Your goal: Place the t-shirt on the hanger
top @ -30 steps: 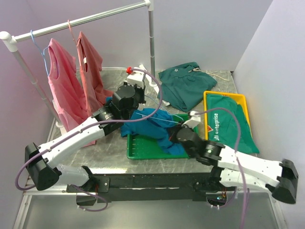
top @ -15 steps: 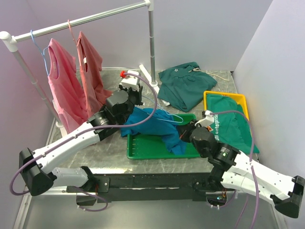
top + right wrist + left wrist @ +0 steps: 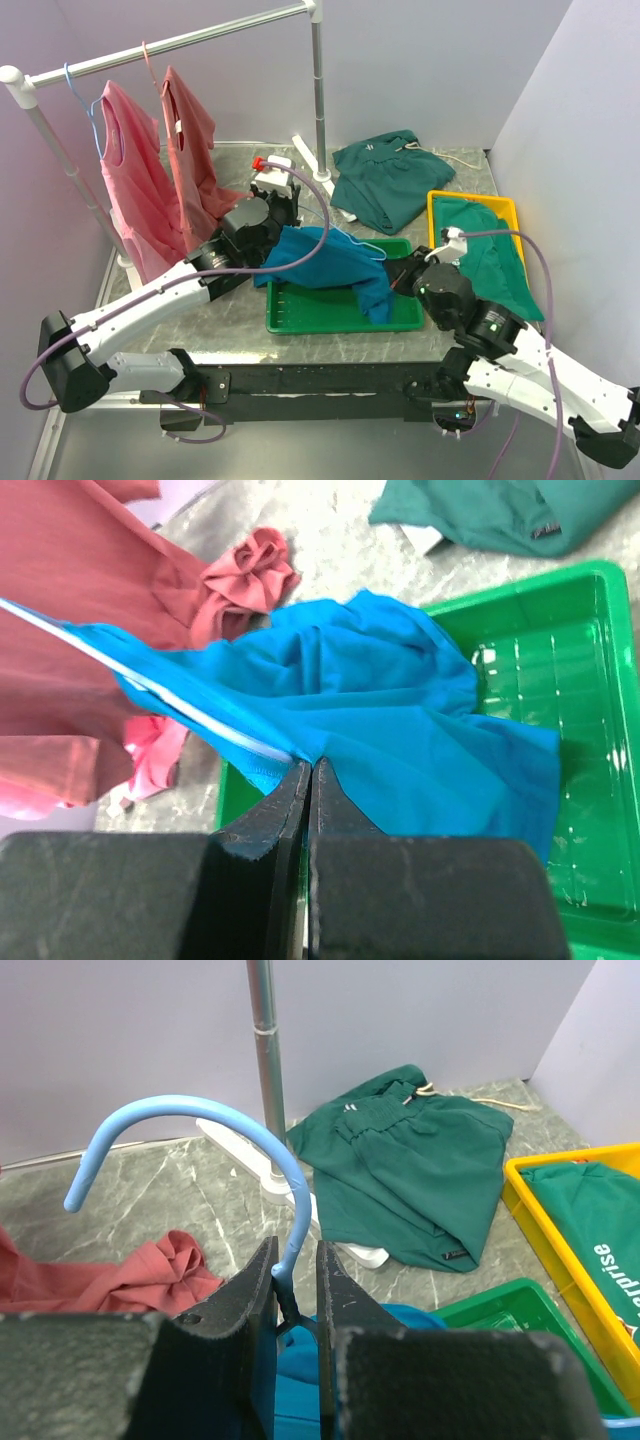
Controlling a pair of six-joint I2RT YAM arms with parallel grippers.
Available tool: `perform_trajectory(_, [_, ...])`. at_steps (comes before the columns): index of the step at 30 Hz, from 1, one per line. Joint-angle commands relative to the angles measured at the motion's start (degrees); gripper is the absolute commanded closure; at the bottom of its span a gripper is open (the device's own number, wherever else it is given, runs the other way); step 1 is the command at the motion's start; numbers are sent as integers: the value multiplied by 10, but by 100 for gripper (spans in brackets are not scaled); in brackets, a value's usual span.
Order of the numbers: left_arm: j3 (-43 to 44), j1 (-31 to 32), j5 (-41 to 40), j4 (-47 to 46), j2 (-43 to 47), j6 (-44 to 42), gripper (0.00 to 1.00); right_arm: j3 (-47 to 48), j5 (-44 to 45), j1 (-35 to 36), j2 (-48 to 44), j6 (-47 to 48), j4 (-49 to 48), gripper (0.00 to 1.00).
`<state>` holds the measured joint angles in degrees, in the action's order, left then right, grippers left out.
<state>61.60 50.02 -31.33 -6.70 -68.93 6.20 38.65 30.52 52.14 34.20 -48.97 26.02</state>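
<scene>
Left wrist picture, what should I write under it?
Left gripper pinching the light-blue hanger by its neck, teal t-shirt bunched below.

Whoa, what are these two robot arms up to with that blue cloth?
They are working a teal-blue t-shirt onto a light-blue wire hanger. The left gripper is clamped on the hanger just below its hook. The right gripper pinches the shirt's edge right where a hanger wire runs along it. The shirt is spread between the two arms over a green tray. How far the hanger sits inside the shirt cannot be told.
</scene>
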Motion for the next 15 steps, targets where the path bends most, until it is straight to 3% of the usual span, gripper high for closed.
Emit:
perform_trajectory(1, [-10,-11,-51,-32,24,-56,99,52,38,-9,-14,24,73,100])
perform_trajectory(15, [-49,-10,-83,-68,32,-117,99,167,65,-9,7,72,148,100])
